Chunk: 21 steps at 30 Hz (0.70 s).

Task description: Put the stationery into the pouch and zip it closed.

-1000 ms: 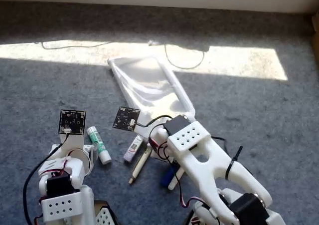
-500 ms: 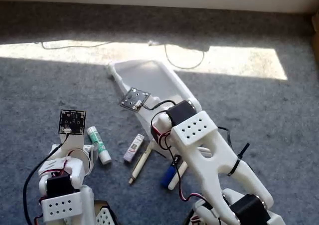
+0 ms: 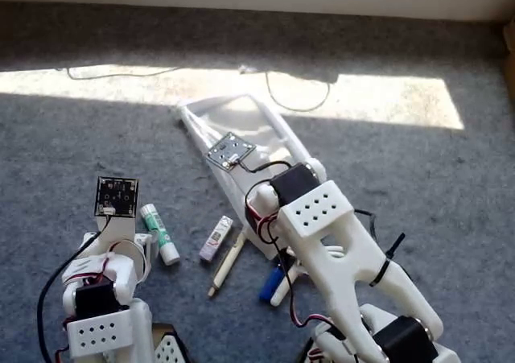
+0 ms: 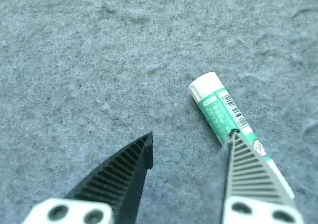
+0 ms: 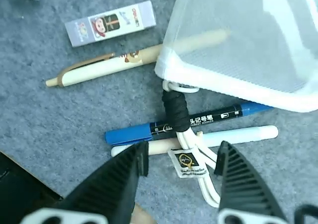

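Note:
A translucent white pouch [image 3: 241,134] lies on the carpet, and one corner [image 5: 238,40] covers the end of a beige pen [image 5: 104,67]. From that corner hang a black zipper pull [image 5: 175,110] and a white cord with a tag [image 5: 185,163]. My right gripper [image 5: 183,145] is open above the cord, over a blue marker [image 5: 198,122] and a white pen [image 5: 223,137]. An eraser [image 5: 110,23] lies beside the beige pen. My left gripper [image 4: 190,133] is open above bare carpet, with one finger partly over a green glue stick [image 4: 223,114].
The right arm [image 3: 322,218] stretches over the pouch's near end. The glue stick [image 3: 159,233], eraser [image 3: 216,238], beige pen [image 3: 227,264] and blue marker [image 3: 273,282] lie in a row between the arms. A thin cable [image 3: 298,105] runs behind the pouch in a sunlit strip.
The right arm has swung farther over the pouch, its wrist camera now looking down at the pouch's near corner. The pouch's outline has shifted. More of the blue marker shows. The left arm is still.

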Each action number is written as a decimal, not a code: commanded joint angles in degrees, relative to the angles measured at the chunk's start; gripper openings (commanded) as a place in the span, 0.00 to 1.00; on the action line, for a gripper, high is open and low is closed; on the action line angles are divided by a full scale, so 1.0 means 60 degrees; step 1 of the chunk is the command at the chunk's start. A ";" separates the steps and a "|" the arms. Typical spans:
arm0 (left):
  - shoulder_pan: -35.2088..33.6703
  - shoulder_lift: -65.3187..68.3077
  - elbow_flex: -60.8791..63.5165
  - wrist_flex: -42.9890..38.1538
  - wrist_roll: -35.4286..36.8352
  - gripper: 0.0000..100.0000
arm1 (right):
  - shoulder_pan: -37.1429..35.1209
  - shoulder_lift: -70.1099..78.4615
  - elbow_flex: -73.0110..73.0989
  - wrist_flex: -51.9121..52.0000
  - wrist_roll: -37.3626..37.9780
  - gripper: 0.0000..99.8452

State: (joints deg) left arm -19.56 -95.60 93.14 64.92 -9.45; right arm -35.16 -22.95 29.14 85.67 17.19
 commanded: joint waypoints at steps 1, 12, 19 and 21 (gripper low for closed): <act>-0.0198 0.0007 -0.0139 -0.0073 0.0073 0.24 | 0.0139 -0.0374 -0.0271 0.0037 -0.0088 0.21; -0.1018 0.0007 -0.0256 -0.0044 0.0088 0.34 | 0.0095 -0.0315 0.1604 -0.2029 0.0132 0.21; -0.1004 0.0007 -0.0256 -0.0044 0.0088 0.34 | 0.0095 -0.0315 0.3011 -0.3509 0.0894 0.21; -0.1004 0.0007 -0.0256 -0.0044 0.0088 0.34 | 0.0095 -0.0300 0.3275 -0.3875 0.1099 0.21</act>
State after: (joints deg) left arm -25.10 -95.25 93.14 64.92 -9.45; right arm -35.16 -22.95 48.13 66.15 21.67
